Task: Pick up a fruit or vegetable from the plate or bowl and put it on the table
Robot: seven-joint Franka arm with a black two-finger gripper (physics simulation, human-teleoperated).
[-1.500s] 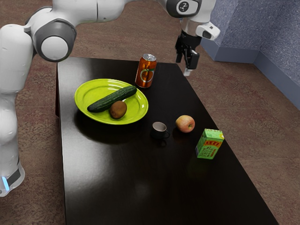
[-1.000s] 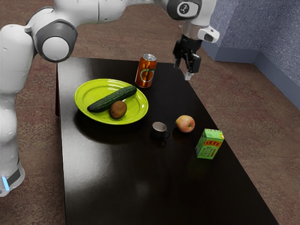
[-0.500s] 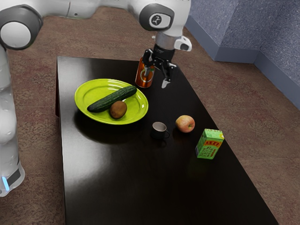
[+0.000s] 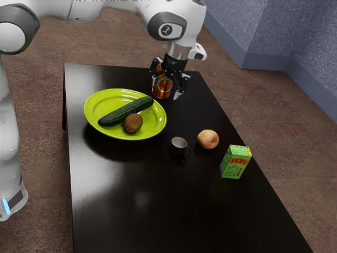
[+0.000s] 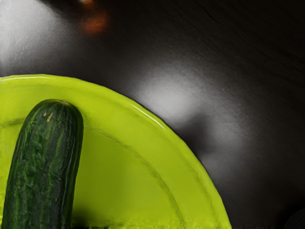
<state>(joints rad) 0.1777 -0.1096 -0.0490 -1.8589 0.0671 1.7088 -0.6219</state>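
Observation:
In the exterior view my gripper [image 4: 166,89] hangs open, overlapping the orange can, its fingers apart. It is beyond the far end of the cucumber [image 4: 126,111], towards the exterior view's right. The cucumber lies across the green plate [image 4: 94,117], with the brown kiwi [image 4: 132,123] beside it on the plate. In the wrist view, one rounded end of the cucumber [image 5: 46,157] rests inside the rim of the plate [image 5: 143,114]. The table [image 4: 142,211] is black and glossy.
The orange can [image 4: 161,90] stands behind the plate, partly covered by my gripper. A small dark cup [image 4: 178,147], an apple [image 4: 208,139] and a green juice box [image 4: 235,162] stand towards the exterior view's right. Bare tabletop stretches in front of the plate.
My arm and hand have swung from the table's far right edge towards the exterior view's left, now in line with the can. The things on the table stand as before.

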